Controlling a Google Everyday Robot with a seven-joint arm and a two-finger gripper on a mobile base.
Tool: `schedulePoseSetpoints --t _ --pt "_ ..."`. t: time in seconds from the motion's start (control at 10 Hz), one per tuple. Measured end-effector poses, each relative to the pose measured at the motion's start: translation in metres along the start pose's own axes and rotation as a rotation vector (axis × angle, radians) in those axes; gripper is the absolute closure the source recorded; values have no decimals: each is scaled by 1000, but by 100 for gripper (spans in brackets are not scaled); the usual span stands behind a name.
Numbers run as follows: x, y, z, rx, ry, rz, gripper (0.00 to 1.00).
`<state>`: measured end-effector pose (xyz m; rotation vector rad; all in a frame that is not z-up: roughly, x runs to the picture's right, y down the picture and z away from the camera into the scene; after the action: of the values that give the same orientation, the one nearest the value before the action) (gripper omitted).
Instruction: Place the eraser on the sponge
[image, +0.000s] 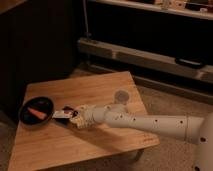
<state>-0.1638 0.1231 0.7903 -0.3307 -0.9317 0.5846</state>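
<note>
At the left end of the low wooden table (60, 150) sat a round black pan (46, 104) with an orange carrot (37, 113) lying in it. Just to the right of the pan, close to its rim, lay the eraser (61, 114), its white face with the red stripe turned up. At the eraser's far edge there was a small dark shape that looked like the sponge (68, 108). I could not tell whether the eraser rested on it or only beside it.

Right up against the eraser's right end was the gripper (73, 118), down low over the tabletop. From where I stood I could not tell whether it was clamped on the eraser or had let it go.

Behind the gripper the white arm (145, 124) ran across the front of the table and off to the right. Beyond the arm, toward the table's far right corner, a small round grey disc (121, 95) lay flat on the wood, well apart from the pan and the eraser. Dark shelving (150, 52) stood along the wall behind.
</note>
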Motion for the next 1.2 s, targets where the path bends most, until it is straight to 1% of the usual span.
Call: schedulePoseSetpoints --t 0.1,0.2,0.5,1.2 --pt "0 1 1 1 3 -3 32" --pt "0 2 2 1 6 -4 27" --pt "-2 4 5 -2 7 -8 26" --pt "-1 4 4 -1 7 -8 26"
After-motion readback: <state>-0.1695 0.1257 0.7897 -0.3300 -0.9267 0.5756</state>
